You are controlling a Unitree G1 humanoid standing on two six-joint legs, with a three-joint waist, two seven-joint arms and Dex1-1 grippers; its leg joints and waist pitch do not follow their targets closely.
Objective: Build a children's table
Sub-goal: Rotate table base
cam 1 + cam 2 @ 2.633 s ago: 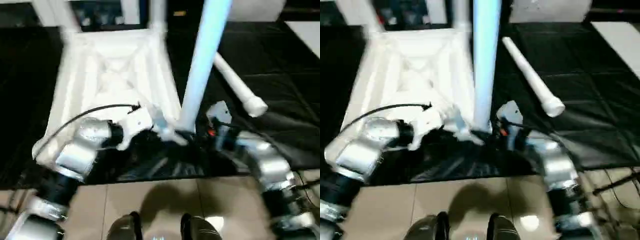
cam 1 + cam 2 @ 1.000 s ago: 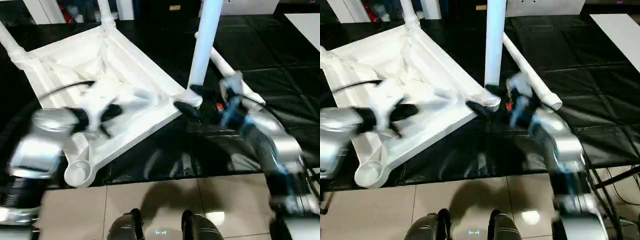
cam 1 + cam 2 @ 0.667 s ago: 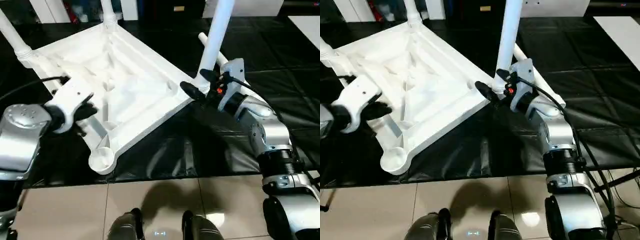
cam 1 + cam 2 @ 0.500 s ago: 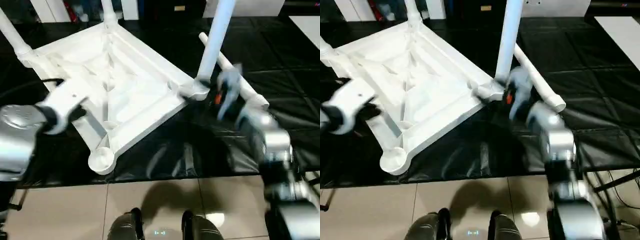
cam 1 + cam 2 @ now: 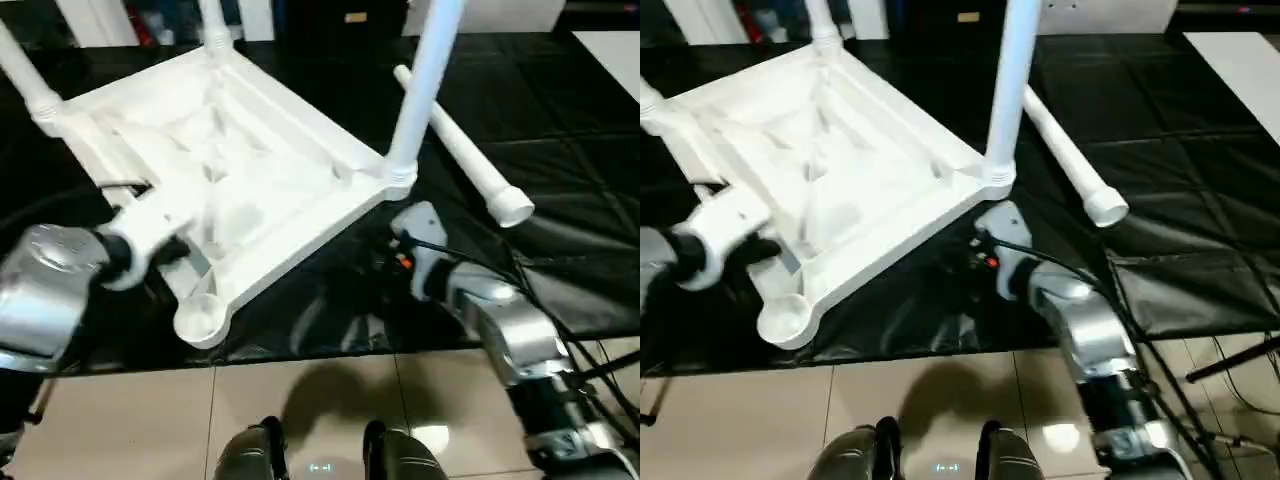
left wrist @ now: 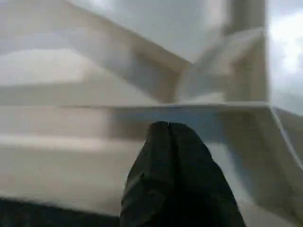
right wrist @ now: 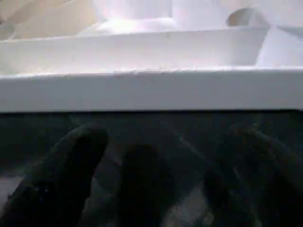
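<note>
The table [image 5: 230, 170] lies upside down on the black surface [image 5: 560, 110], ribbed underside up, three legs fitted. A loose leg [image 5: 460, 150] lies just beside it. The left hand [image 6: 173, 156] is closed and empty at the table's rim. The right hand [image 7: 156, 179] is spread wide, empty, near the rim.

The light is bright and comes from above. The glossy black table cover [image 5: 560, 150] shows glare; both wrist views are blurred.
</note>
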